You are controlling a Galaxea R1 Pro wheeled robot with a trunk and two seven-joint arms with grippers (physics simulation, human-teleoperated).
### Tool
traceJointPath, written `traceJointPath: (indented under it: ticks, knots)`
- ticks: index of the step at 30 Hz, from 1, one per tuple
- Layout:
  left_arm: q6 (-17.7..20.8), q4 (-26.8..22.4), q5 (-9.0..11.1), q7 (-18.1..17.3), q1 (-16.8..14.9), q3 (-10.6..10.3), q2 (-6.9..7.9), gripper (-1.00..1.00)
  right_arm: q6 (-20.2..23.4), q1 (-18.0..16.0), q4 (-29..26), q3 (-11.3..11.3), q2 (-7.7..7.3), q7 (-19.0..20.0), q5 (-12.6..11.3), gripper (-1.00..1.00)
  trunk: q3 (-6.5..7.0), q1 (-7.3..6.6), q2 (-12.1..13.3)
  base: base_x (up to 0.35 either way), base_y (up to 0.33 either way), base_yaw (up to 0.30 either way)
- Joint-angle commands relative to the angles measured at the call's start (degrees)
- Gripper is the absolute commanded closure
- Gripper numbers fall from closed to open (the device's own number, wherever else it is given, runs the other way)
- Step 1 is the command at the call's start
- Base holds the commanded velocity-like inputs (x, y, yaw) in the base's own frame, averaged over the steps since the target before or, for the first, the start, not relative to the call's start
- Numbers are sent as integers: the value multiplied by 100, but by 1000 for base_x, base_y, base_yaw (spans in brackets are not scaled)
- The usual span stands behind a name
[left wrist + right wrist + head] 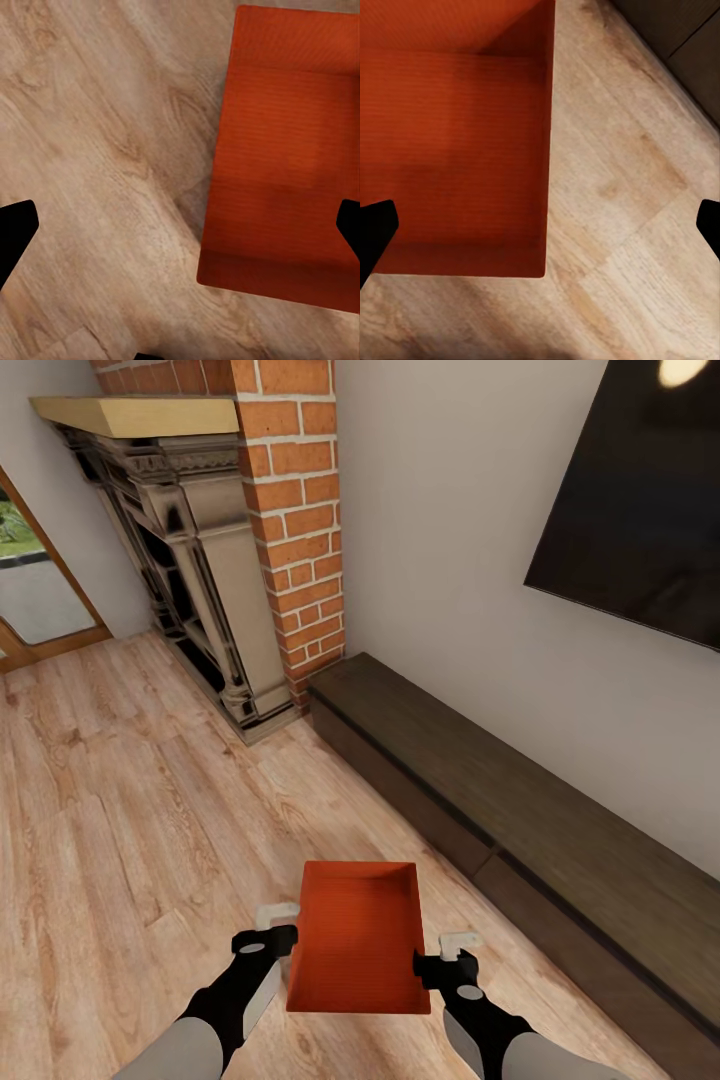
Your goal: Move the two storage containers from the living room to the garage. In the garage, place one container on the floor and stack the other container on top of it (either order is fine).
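One orange-red storage container [358,935] sits low in the head view, over the light wood plank floor [130,810] of the living room, open side up. My left gripper [272,943] is at its left wall and my right gripper [442,963] at its right wall. In the left wrist view the container [289,150] lies between the spread black fingertips [16,232], and my left gripper [180,229] straddles its wall. In the right wrist view, my right gripper [540,225] straddles the container's [457,150] other wall, open. Whether the box rests on the floor I cannot tell.
A dark low cabinet [520,810] runs along the right wall under a black wall screen [640,510]. A dark fireplace [200,590] with a brick column [300,510] stands ahead, and a wood-framed glass door [35,590] is at far left. Bare plank floor spreads left and ahead.
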Motion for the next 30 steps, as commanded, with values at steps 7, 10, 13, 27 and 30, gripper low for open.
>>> traceJointPath:
  ticks: [7,10,13,27,30]
  knots:
    - [25,-23,40,27,-2,-26,7,-100,-31,-4,13,47,1,-16,-48,-100,-4,0,-3,0,0,0]
    - [21,-23,44,28,-1,-31,10,-100,-45,-4,13,45,3,-16,-48,-100,-4,0,-3,0,0,0]
    - [22,-20,46,19,-1,-37,8,-100,-144,-4,22,49,3,-16,-57,-100,-4,0,-3,0,0,0]
    - [1,154,86,-29,0,-1083,-58,-100,-293,-4,101,47,3,-7,-68,-100,-4,0,-3,0,0,0]
    - [-103,252,165,-23,0,-1087,-63,-100,-300,-4,101,46,3,-7,-72,-100,-4,0,-3,0,0,0]
